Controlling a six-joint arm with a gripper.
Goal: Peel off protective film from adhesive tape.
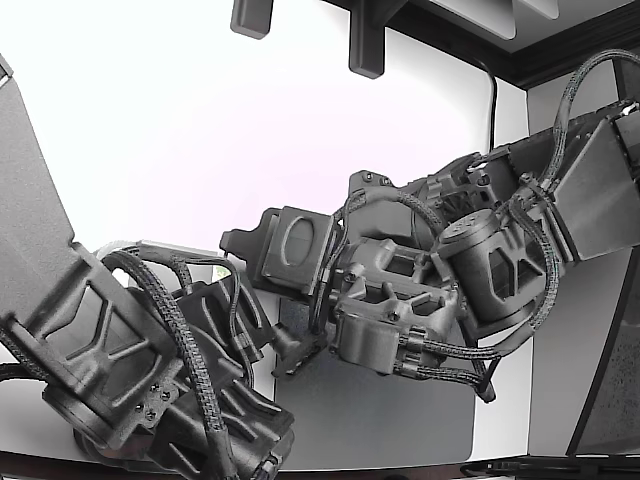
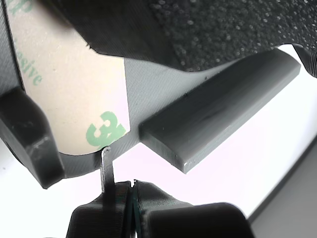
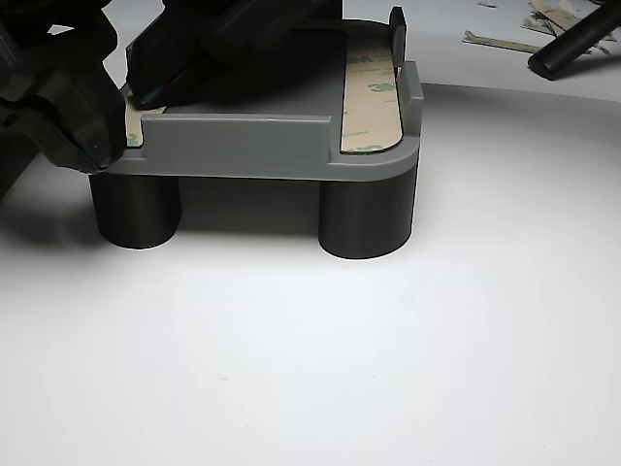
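Note:
The tan protective film (image 2: 74,99) with green 3M print lies on a tape strip along the grey part (image 2: 148,84). My gripper (image 2: 120,191) sits at the film's rounded end, its black jaws pressed together. A thin metal tip (image 2: 105,161) sticking out of it touches the film's edge. In the other view the grey part (image 3: 252,146) stands on black round feet. A second filmed strip (image 3: 371,97) lies along its right side. The black gripper (image 3: 136,95) covers most of the left strip (image 3: 133,124). The arms hide the part in the exterior view.
A second black arm (image 1: 120,350) fills the exterior view's lower left, close to my arm (image 1: 420,290), above a grey mat (image 1: 380,420). A raised grey rib (image 2: 223,109) runs beside the film. Loose film scraps (image 3: 505,41) and a black tool (image 3: 577,44) lie behind the part.

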